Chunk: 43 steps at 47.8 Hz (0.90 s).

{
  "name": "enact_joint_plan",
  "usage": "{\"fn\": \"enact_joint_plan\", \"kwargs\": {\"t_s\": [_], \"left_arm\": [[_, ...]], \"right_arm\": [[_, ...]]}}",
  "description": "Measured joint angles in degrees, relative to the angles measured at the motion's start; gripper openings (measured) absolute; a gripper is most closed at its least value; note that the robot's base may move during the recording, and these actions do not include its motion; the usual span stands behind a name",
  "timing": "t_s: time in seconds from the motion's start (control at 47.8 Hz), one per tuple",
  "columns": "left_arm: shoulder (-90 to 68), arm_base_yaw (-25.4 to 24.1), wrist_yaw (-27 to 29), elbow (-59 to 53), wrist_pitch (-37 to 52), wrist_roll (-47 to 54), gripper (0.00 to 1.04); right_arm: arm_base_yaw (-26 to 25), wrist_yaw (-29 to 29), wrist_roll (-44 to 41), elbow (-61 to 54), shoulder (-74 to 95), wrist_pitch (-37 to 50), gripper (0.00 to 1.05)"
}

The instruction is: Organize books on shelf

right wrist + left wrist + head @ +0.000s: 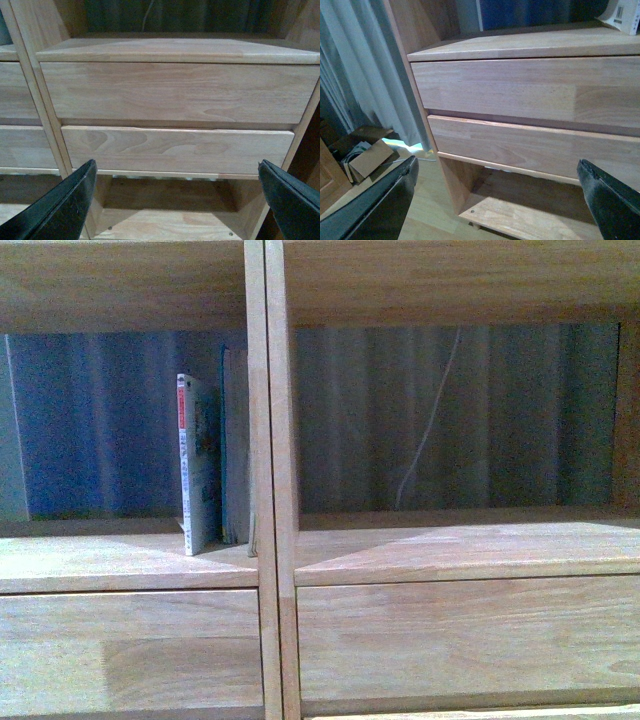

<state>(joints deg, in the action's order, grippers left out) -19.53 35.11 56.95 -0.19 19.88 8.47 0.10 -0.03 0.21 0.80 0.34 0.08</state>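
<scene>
Front view: light wooden shelf [450, 550] filling the whole frame, cut in two by an upright divider [268, 480] just left of the middle. Two books standing upright in the left compartment, at its right end, close to the divider. White book [197, 465] on the left of the pair, thin white spine with red marks near the top, colourful cover side just showing, foot resting on the shelf board. Slim book with a teal-blue edge [234, 445] just beside it, right up against the divider; touching the white book or not, cannot tell. Right compartment showing only a thin pale cord [428, 430] hanging behind the open back, in front of a dark curtain. Two plain drawer fronts [130, 650] along the bottom of the frame, one on each side of the divider.

Left wrist view: left gripper [500, 200] spread wide, holding nothing, one black finger low at the left edge and one low at the right edge. Two stacked drawer fronts across the middle. A white book corner [622, 15] poking in at the upper right, on the board above the drawers. Grey curtain [360, 70] and a cardboard box [367, 157] at the left.

Right wrist view: right gripper [177, 202] spread wide too, holding nothing, black fingers at the lower left and lower right corners. Two drawer fronts in the middle, with an open space below them.
</scene>
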Motion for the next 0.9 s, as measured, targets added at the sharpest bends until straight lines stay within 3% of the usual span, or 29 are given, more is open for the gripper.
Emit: {"fn": "enact_joint_plan", "kwargs": {"t_s": [0.188, 0.251, 0.398, 0.482, 0.628, 0.754, 0.817, 0.901], "left_arm": [[-7.65, 4.52, 3.52, -0.02, 7.87, -6.03, 0.97], [-7.52, 4.52, 1.22, -0.02, 8.85, -6.23, 0.88], [0.09, 0.17, -9.51, -0.02, 3.96, -7.37, 0.51], [7.37, -4.9, -17.31, -0.02, -2.47, -7.93, 0.3], [15.58, -12.0, -28.41, -0.02, -10.1, -8.39, 0.03], [20.0, -17.73, -36.13, -0.02, -15.08, -8.55, 0.03], [20.24, -23.63, -44.19, 0.0, -19.04, -8.55, 0.03], [20.24, -28.28, -48.94, 0.0, -20.57, -8.55, 0.03]], "right_arm": [[0.0, -0.02, 0.0, 0.0, -0.02, 0.0, 0.98], [0.0, 0.04, 0.0, 0.0, -0.02, 0.0, 0.98], [0.0, 0.0, 0.0, 0.0, -0.02, 0.0, 0.98], [0.0, 0.0, 0.0, 0.0, -0.02, 0.0, 0.98], [0.0, -0.02, 0.0, 0.0, -0.02, 0.0, 0.98], [0.0, 0.02, 0.0, 0.0, -0.02, 0.0, 0.98], [0.0, -0.11, 0.0, 0.0, -0.02, 0.0, 0.98], [0.0, 0.02, 0.0, 0.0, -0.02, 0.0, 0.98]]}}
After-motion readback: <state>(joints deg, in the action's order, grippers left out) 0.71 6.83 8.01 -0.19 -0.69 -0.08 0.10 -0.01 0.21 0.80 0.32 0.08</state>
